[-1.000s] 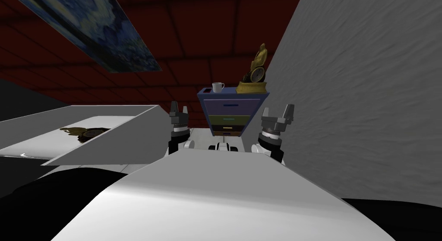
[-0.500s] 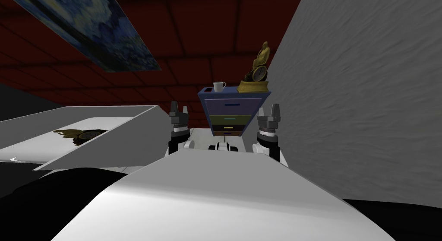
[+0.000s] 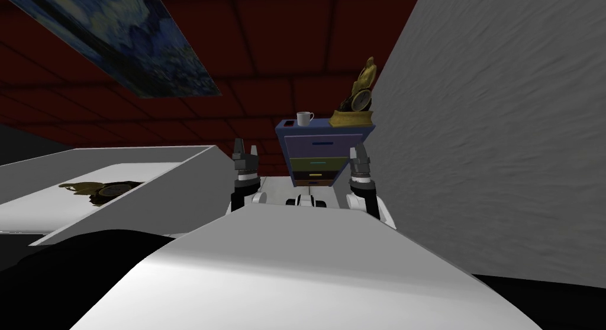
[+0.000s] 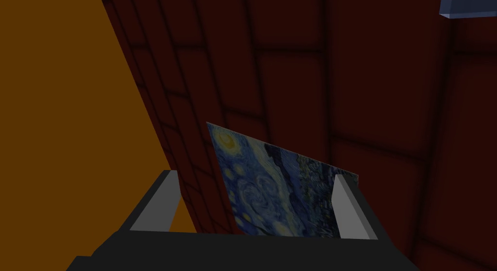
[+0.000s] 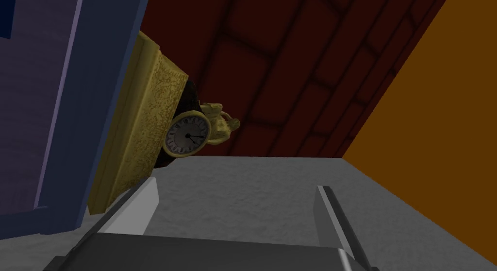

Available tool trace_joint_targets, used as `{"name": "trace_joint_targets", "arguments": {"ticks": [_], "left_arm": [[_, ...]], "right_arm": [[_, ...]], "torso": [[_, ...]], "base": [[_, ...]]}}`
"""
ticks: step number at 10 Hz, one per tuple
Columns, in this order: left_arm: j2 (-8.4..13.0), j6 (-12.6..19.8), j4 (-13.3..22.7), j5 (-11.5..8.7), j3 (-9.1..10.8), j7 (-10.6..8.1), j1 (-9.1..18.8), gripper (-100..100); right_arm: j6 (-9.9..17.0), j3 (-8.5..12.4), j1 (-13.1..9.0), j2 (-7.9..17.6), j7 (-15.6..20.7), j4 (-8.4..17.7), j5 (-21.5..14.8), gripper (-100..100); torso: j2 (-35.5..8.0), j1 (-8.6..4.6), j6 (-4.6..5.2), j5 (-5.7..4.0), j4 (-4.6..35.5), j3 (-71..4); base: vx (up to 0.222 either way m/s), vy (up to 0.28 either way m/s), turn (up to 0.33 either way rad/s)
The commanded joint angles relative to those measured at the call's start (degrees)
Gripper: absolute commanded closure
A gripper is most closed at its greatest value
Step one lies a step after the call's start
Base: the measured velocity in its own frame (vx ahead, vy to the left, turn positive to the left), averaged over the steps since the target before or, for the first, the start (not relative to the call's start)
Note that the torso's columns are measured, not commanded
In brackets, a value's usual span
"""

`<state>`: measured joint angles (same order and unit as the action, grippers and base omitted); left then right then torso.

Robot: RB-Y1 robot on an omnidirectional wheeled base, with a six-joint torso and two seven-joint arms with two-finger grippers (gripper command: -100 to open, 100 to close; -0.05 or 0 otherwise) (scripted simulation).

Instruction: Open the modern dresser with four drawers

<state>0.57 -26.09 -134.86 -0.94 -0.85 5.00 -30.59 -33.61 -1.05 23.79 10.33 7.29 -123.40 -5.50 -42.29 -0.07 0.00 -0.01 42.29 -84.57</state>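
Right gripper [image 3: 359,155] is hanging released near the dresser [image 3: 319,158]. I'm figuring it's needing to square up on a drawer handle [image 3: 318,144] before clenching.

Dim, flat light leaves the red brick wall [image 3: 266,60] beyond the right claw [image 3: 359,151] nearly black, while the grey wall [image 3: 503,137] beside it reads pale. The wide lens splays walls toward the corners; edges render crisp.

Dresser [image 3: 320,150] w/ mug [image 3: 305,118] + clock [image 3: 359,99] atop
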Motion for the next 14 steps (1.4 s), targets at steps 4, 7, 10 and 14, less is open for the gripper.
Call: {"name": "trace_joint_targets", "arguments": {"ticks": [4,7,10,14], "left_arm": [[0.0,0.0,0.0,0.0,0.0,0.0,0.0,0],[0.0,0.0,0.0,0.0,0.0,0.0,0.0,0],[0.0,0.0,0.0,0.0,0.0,0.0,0.0,0],[0.0,0.0,0.0,0.0,0.0,0.0,0.0,0]], "right_arm": [[2.34,0.35,-5.32,1.84,8.71,4.89,-7.95,-100],[2.92,0.47,-6.68,2.21,11.95,6.19,-10.22,-100],[4.14,0.72,-9.52,2.94,16.77,8.96,-14.55,-100],[5.45,0.98,-12.49,3.73,21.75,12.0,-18.99,-100]], "torso": [[-0.03,0.08,0.0,0.01,0.01,0.02],[-0.01,0.1,0.01,0.02,0.0,0.01],[0.01,0.01,0.01,0.0,-0.01,-0.01],[-0.03,0.09,0.0,0.03,0.01,0.02]], "base": [[-0.002,0.083,-0.05],[0.0,0.081,-0.033],[0.007,0.061,-0.04],[-0.002,0.076,-0.039]]}}
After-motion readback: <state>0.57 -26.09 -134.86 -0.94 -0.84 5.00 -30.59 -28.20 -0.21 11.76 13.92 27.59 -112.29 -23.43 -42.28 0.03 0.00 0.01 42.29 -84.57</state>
